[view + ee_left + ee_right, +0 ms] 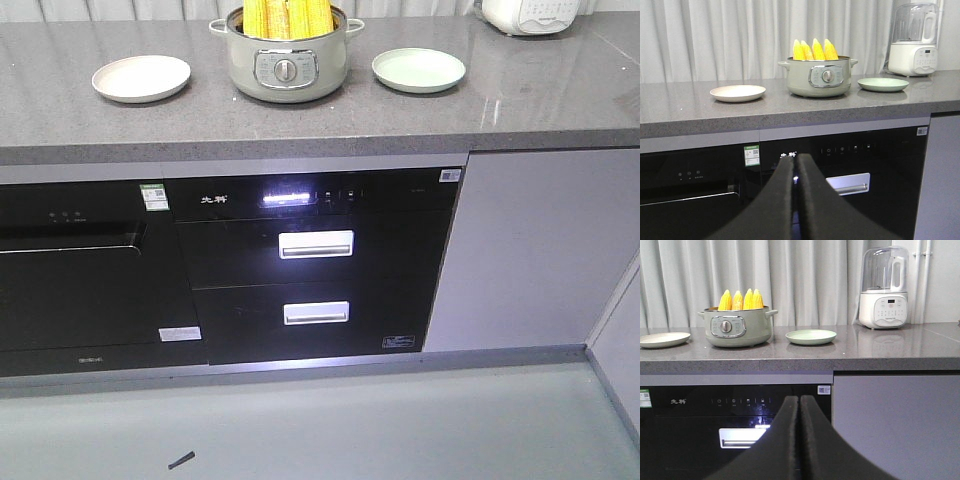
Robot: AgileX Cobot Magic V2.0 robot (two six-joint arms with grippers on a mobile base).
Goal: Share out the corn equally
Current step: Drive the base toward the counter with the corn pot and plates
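1. Black fingers of the left gripper (795, 161) fill the bottom centre of the left wrist view, pressed together along a thin seam, holding nothing.
2. Right gripper (799, 400) looks the same at the bottom centre of its own view: fingers closed on each other, empty.
3. Corn (814, 50) stands upright, four tips showing, in the pale green pot (820, 77) at the upper middle of the frame, on the grey counter (60, 120).
4. In the front view, a cream plate (141, 78) lies in the upper left and a green plate (419, 70) right of the pot; both are bare.
5. No cob is dealt out, so I judge the task at its start, with the reach toward the pot not yet begun.
6. Next, a gripper likely needs to rise above the counter edge, open, and come down over a cob tip.
7. Corn is well apart from both pairs of fingers, higher in each wrist frame.
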